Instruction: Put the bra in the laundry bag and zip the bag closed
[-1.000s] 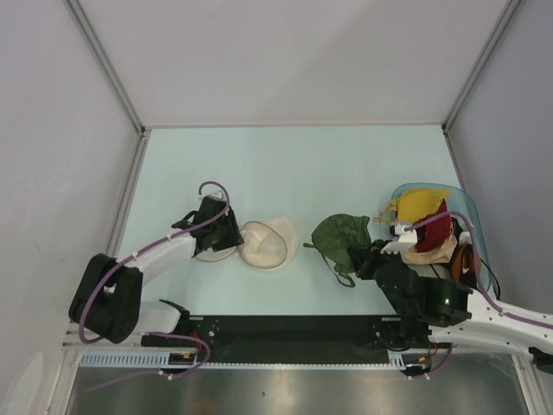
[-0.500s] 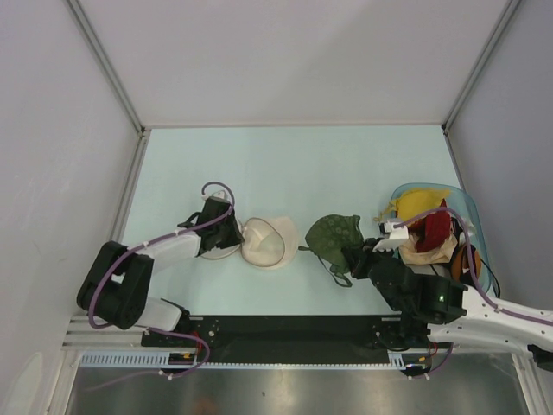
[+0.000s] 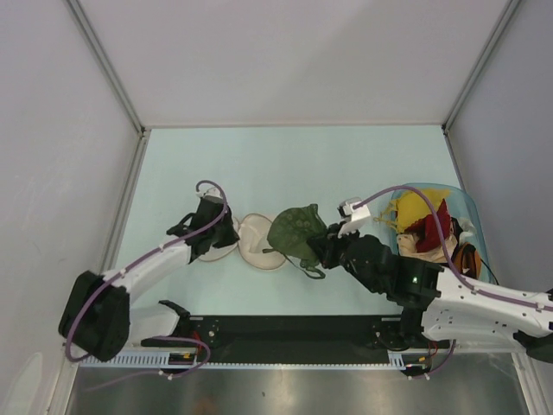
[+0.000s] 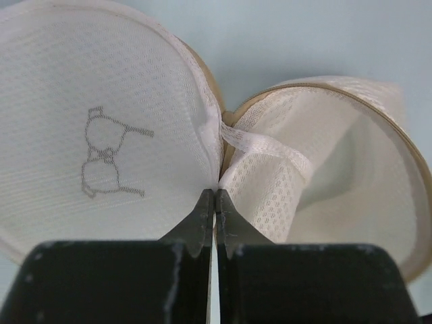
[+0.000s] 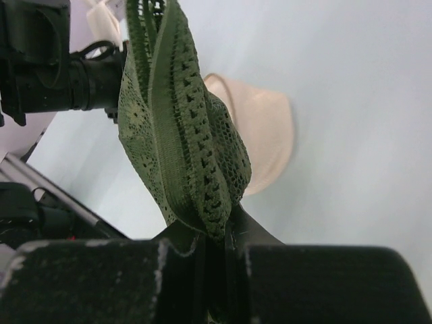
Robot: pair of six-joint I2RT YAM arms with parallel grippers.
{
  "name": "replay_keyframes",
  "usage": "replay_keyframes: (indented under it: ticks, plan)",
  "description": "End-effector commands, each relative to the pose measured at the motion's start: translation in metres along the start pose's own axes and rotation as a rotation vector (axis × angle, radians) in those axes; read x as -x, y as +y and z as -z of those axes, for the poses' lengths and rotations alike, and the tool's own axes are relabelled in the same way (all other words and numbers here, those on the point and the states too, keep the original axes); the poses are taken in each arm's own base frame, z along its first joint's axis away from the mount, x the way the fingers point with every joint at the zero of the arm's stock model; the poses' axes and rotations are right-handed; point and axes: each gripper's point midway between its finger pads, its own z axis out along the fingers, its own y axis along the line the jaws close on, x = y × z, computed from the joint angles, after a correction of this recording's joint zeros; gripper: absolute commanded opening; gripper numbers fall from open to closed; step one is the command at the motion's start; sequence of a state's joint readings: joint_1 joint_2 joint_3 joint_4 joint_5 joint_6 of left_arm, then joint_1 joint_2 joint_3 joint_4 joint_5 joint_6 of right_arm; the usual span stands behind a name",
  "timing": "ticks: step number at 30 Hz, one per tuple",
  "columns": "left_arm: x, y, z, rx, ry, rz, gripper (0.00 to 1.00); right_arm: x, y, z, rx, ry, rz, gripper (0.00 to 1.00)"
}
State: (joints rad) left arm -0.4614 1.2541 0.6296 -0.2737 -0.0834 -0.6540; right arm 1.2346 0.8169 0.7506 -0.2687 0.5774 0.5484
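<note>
Top external showed the bra (image 3: 294, 229) stretched left-right toward the laundry bag (image 3: 259, 246); wrist views showed right gripper (image 5: 216, 236) pinching it, left gripper (image 4: 215, 202) clamped on the bag's join

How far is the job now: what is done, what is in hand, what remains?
Done: the laundry bag lies open, left fingers pinching its hinge. In hand: right fingers hold the bra at the bag's edge. Left: drop it inside, zip shut.
</note>
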Motion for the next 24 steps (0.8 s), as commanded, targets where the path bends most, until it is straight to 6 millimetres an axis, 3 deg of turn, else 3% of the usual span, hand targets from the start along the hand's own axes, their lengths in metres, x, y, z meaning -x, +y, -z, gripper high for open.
replay_keyframes:
  ticks: [1,8,14,16,17,23,24]
  plan:
    - [0.014,-0.014,0.037,-0.066,-0.083,0.004,0.0,0.031,0.043,-0.006,0.127,-0.03,-0.003,0.0]
    - [-0.001,-0.029,0.063,-0.161,-0.058,0.035,0.0,0.004,0.062,-0.04,0.099,0.053,-0.009,0.0]
    - [-0.006,-0.036,0.074,-0.206,-0.043,0.038,0.0,-0.036,0.057,-0.076,-0.039,0.123,0.113,0.0]
    - [-0.008,-0.044,0.079,-0.243,-0.023,0.028,0.0,-0.031,0.056,-0.084,-0.094,0.103,0.142,0.0]
    - [-0.009,-0.045,0.08,-0.248,-0.018,0.025,0.0,-0.043,0.05,-0.092,-0.133,0.132,0.18,0.0]
    - [-0.014,-0.048,0.083,-0.274,0.009,0.002,0.0,-0.043,0.046,-0.117,-0.219,0.11,0.283,0.0]
    - [-0.014,-0.05,0.085,-0.283,0.011,0.0,0.0,-0.051,0.04,-0.124,-0.26,0.12,0.313,0.0]
